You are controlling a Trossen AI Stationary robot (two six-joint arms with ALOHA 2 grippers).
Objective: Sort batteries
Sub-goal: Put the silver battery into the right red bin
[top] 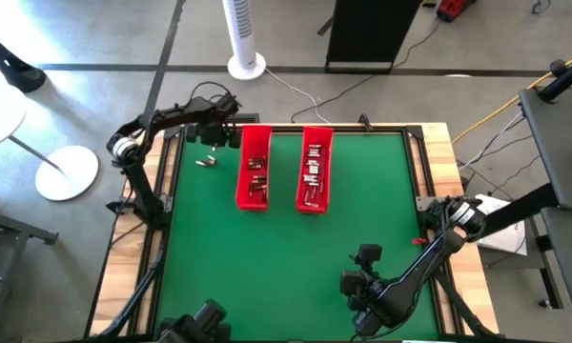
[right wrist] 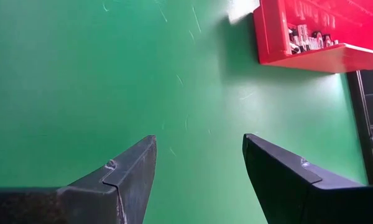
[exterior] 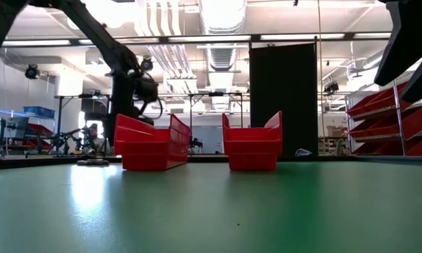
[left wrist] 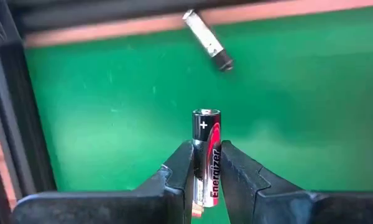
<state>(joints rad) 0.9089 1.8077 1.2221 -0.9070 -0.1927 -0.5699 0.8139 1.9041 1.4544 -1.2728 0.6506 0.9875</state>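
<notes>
My left gripper (left wrist: 205, 165) is shut on one battery (left wrist: 206, 134), silvery with a red and black label, above the green mat at the far left. In the high view this gripper (top: 213, 141) hangs just left of the left red tray (top: 255, 170). A loose battery (left wrist: 208, 40) lies on its side on the mat below it, also visible from above (top: 206, 162). Both the left tray and the right red tray (top: 314, 169) hold several batteries. My right gripper (right wrist: 199, 168) stands open over bare mat near the table's front right. My left gripper pinches the battery's labelled body (left wrist: 206, 177) between its two fingers. The fingers come from above, pointing down, and the battery lies along them. Its plus end (left wrist: 206, 115) sticks out past the fingertips. The battery is lifted clear of the mat.
The two red trays (exterior: 151, 144) (exterior: 253, 144) stand side by side at the far middle of the mat. A dark frame and wooden rim (left wrist: 12, 106) edge the table close to the left gripper. Open green mat (top: 267, 267) spreads across the near half.
</notes>
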